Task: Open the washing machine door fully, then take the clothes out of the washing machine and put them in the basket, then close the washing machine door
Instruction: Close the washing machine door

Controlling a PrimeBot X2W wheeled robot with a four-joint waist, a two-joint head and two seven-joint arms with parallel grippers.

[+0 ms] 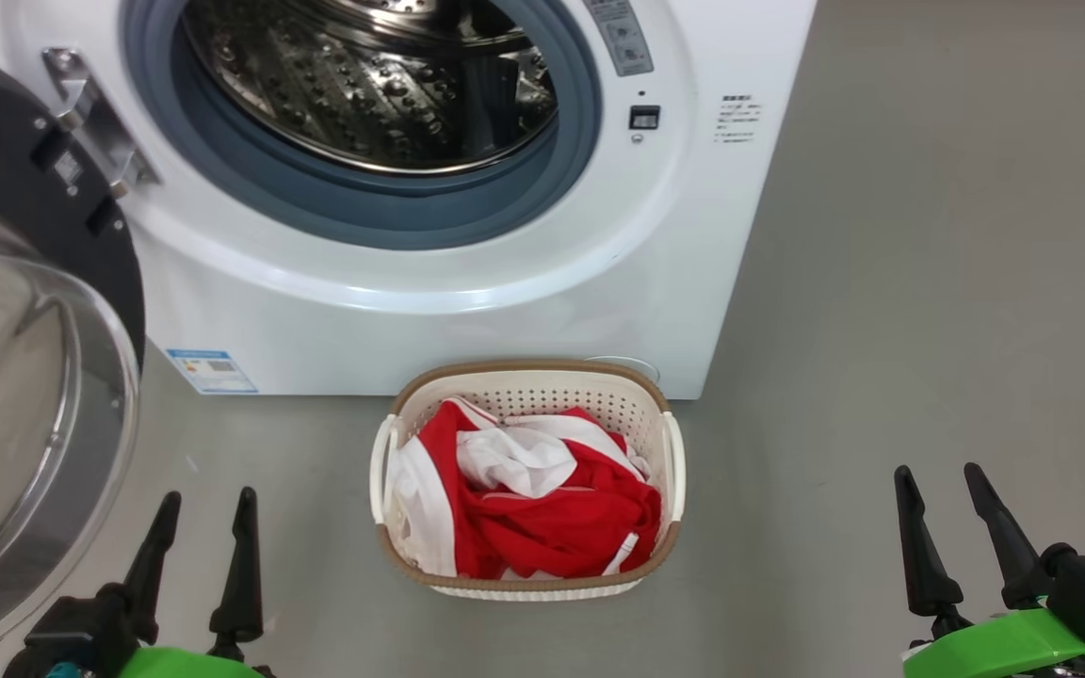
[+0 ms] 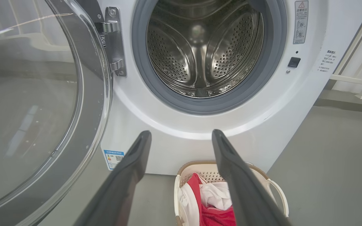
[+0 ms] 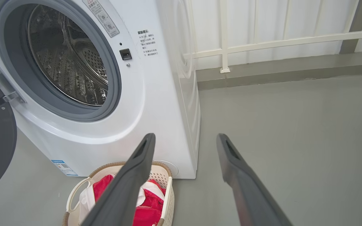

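The white washing machine [image 1: 467, 311] stands ahead with its steel drum [image 1: 368, 80] bare inside the grey gasket. Its door [image 1: 24, 377] is swung wide to the left, glass bowl toward me, also large in the left wrist view [image 2: 33, 103]. On the floor before the machine sits the cream basket [image 1: 670, 471] holding the red and white clothes [image 1: 542, 508]. My left gripper [image 1: 206, 513] hovers open at the lower left, beside the door. At the lower right my right gripper [image 1: 943, 485] is open over bare floor. Nothing is between either pair of fingers.
Grey floor [image 1: 929, 282] stretches to the right of the machine. A white railing [image 3: 278, 40] and a low ledge run along the wall behind, seen in the right wrist view. The open door takes up the space at my left.
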